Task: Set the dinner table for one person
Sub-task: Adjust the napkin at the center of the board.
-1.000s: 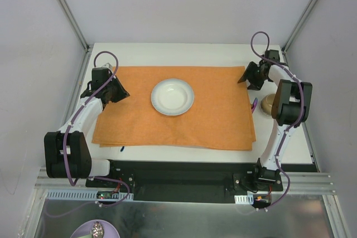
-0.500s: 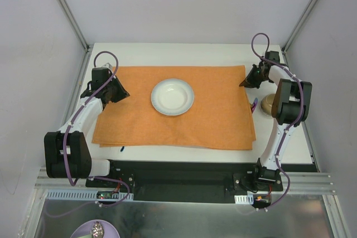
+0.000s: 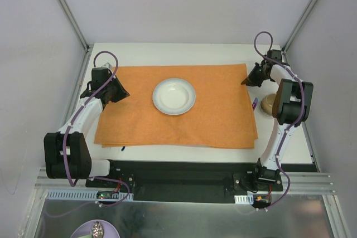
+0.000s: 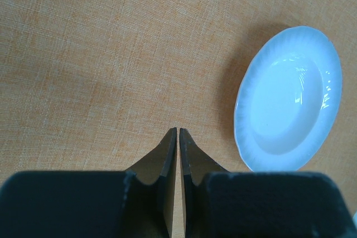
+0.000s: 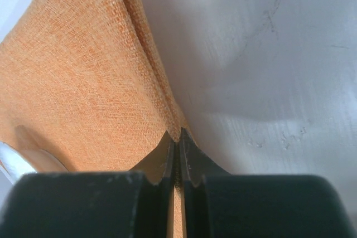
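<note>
An orange cloth placemat (image 3: 212,115) lies on the white dinner table (image 3: 167,54) with a white plate (image 3: 174,96) on its far middle. My right gripper (image 3: 245,81) is at the cloth's far right corner. In the right wrist view its jaws (image 5: 177,133) are shut on the placemat's edge (image 5: 72,71), which rises in a fold off the table (image 5: 268,54). My left gripper (image 3: 124,94) is over the cloth's far left part. In the left wrist view it (image 4: 178,129) is shut with its tips down at flat cloth (image 4: 83,54), the plate (image 4: 287,98) to its right.
A brown bowl (image 3: 269,103) and a small purple item (image 3: 255,104) sit on the table just right of the placemat, beside the right arm. A small dark object (image 3: 122,149) lies at the cloth's near left edge. Walls enclose the table on three sides.
The right gripper went from open to shut on the cloth's far right corner. The placemat and plate have slid slightly to the right. The left arm has not moved.
</note>
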